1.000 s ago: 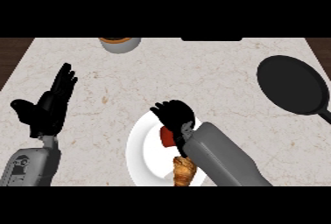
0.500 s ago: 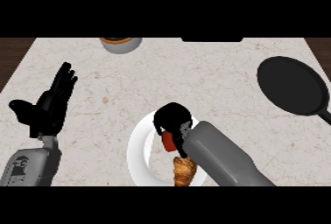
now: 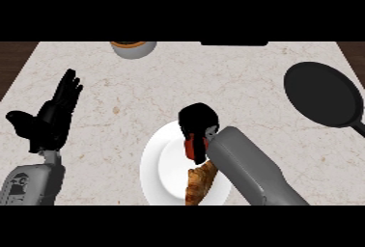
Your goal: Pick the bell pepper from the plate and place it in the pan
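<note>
Head view: red bell pepper (image 3: 192,147) mostly hidden beneath right hand (image 3: 197,119), only a sliver showing on white plate (image 3: 155,166), at 6 o'clock of the counter. Fingers curled down around pepper, grey forearm slanting in from 5 o'clock. Browned pastry (image 3: 200,183) cut off by lower band. Left hand (image 3: 51,117) rested at 9 o'clock, fingers straight, pointing up. Black pan (image 3: 322,94) lay at 2 o'clock, well apart, handle clipped by edge

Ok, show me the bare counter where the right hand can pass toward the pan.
Bare counter lies between the plate and the pan, and between the plate and the bowl at the far edge. The plate is crowded: the right hand curls over the bell pepper, pastry beside it. The left hand rests open at the left.
</note>
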